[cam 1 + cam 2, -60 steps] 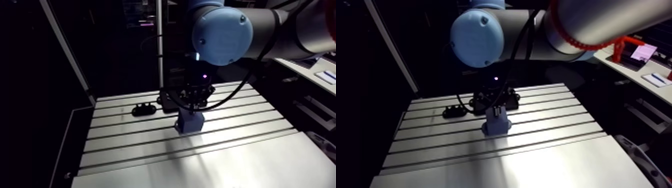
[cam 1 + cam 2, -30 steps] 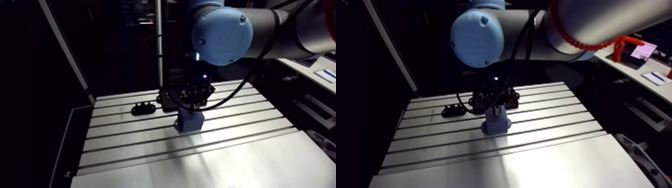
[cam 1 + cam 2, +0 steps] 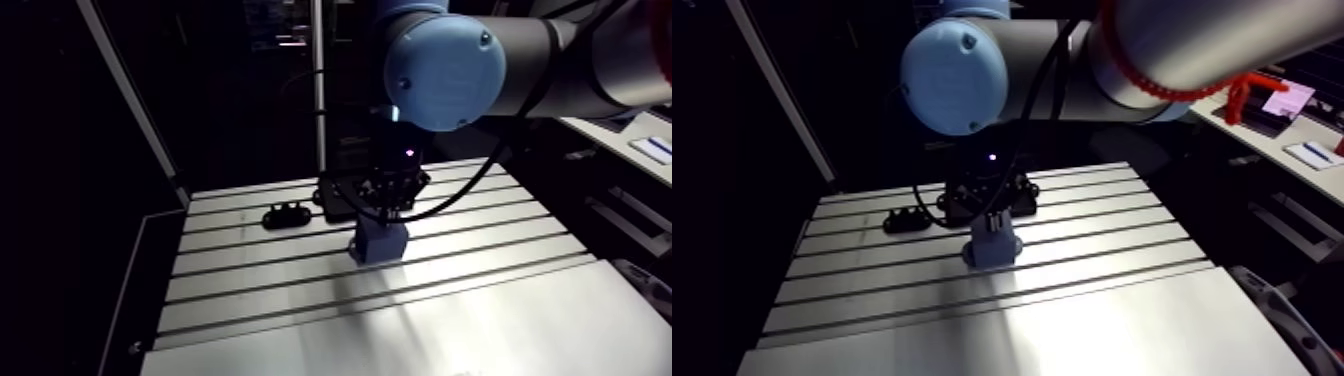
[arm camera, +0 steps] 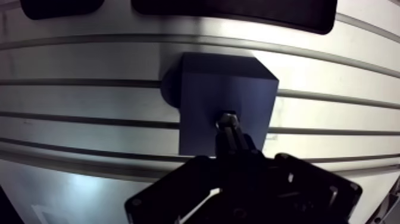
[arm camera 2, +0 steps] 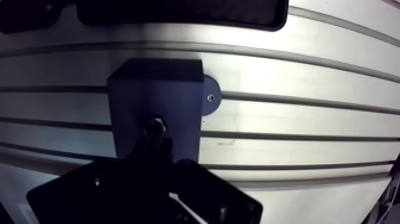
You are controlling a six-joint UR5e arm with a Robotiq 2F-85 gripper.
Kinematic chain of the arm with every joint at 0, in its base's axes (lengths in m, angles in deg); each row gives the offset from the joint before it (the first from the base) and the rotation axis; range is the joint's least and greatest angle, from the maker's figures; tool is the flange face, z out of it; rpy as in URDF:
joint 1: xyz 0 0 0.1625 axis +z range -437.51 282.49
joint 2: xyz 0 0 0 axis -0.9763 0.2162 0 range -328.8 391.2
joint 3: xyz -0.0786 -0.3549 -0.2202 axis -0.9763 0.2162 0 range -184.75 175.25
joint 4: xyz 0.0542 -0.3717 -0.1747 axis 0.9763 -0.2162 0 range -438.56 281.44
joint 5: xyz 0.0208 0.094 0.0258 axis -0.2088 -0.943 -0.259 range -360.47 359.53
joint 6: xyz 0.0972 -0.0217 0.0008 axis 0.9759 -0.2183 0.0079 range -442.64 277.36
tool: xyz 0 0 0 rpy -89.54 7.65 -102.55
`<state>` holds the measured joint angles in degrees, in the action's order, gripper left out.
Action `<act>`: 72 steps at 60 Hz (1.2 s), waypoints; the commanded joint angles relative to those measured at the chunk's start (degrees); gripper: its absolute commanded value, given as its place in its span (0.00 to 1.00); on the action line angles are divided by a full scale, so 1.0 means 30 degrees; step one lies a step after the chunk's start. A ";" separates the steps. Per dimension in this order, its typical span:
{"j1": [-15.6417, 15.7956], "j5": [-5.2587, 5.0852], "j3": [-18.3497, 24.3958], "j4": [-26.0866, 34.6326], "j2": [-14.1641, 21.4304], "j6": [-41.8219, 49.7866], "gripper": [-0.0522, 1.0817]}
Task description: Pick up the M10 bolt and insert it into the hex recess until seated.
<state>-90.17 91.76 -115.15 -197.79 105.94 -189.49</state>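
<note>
A blue block (image 4: pixel 232 83) stands on the slotted table (image 3: pixel 480 300), fixed on a round foot. In the wrist view my gripper (image 4: pixel 232 136) hangs right over the block's top face, its dark fingers shut on the M10 bolt (image 4: pixel 227 119). The bolt's metal end points down at the middle of that face. The hex recess is hidden under the bolt, and I cannot tell whether the bolt touches the block. In the arm view the gripper (image 3: pixel 385 205) sits just above the block (image 3: pixel 380 245).
A small black fixture (image 3: pixel 288 214) lies on the table behind and left of the block. A flat black plate (image 4: pixel 232 11) rests just beyond the block. The table's left edge drops off past a dark side panel (image 3: pixel 130 290).
</note>
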 commanded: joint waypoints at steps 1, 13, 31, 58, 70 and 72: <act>0.0000 0.0001 -0.0009 0.0000 0.0003 -0.0023 0.94; 0.0000 -0.0024 -0.0013 -0.0001 -0.0022 -0.0023 0.94; 0.0000 -0.0024 -0.0038 -0.0029 -0.0026 -0.0103 0.94; 0.0000 0.0005 -0.0130 -0.0088 -0.0026 -0.0316 0.94; 0.0000 0.0005 -0.0184 -0.0088 -0.0026 -0.0316 0.94; 0.0000 0.0005 -0.0188 -0.0088 -0.0026 -0.0316 0.94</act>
<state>-90.18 91.77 -115.56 -198.03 105.87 -190.42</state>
